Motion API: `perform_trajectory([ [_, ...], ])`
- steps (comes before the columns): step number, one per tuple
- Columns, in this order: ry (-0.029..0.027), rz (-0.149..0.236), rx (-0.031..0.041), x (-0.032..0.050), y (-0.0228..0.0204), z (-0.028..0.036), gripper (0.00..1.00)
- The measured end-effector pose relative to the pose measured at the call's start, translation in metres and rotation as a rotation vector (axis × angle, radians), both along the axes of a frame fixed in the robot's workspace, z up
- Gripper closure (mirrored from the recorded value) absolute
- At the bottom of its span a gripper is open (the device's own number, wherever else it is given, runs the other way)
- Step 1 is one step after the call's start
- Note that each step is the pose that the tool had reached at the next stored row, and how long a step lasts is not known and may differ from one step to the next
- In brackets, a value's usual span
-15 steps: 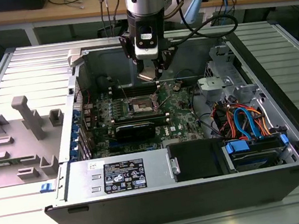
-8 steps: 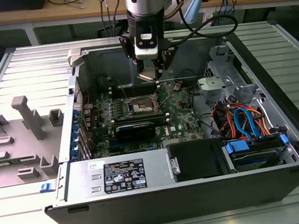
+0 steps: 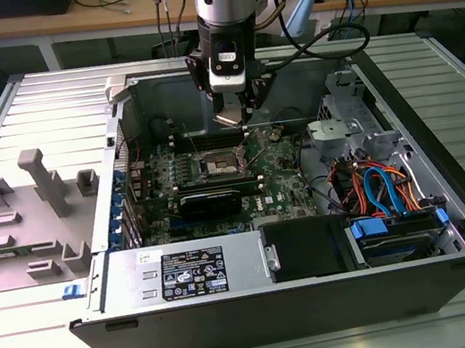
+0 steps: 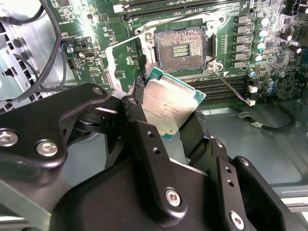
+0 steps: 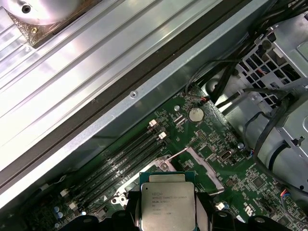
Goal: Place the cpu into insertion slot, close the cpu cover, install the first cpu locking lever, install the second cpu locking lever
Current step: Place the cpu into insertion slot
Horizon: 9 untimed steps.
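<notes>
The end effector [image 4: 162,124] clamps the cpu [image 4: 172,103], hiding parts of its edges.

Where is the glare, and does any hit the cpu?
First wrist view: strong glare on the ribbed table, cpu evenly lit, no hotspot. Second wrist view: soft mottled sheen on the cpu, slot well lit, gripper dark in front. Exterior view: case interior dimmer than the table around it.
</notes>
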State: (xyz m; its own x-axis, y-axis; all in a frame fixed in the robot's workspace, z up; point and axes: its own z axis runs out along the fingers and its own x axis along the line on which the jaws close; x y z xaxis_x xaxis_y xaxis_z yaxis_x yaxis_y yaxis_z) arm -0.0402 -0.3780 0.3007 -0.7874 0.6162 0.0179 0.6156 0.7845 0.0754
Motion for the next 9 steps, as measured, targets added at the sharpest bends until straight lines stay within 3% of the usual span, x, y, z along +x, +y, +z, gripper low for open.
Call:
perform_trajectory([
  [9, 0.0, -0.006, 0.0, 0.0, 0.0, -0.0001, 0.45],
])
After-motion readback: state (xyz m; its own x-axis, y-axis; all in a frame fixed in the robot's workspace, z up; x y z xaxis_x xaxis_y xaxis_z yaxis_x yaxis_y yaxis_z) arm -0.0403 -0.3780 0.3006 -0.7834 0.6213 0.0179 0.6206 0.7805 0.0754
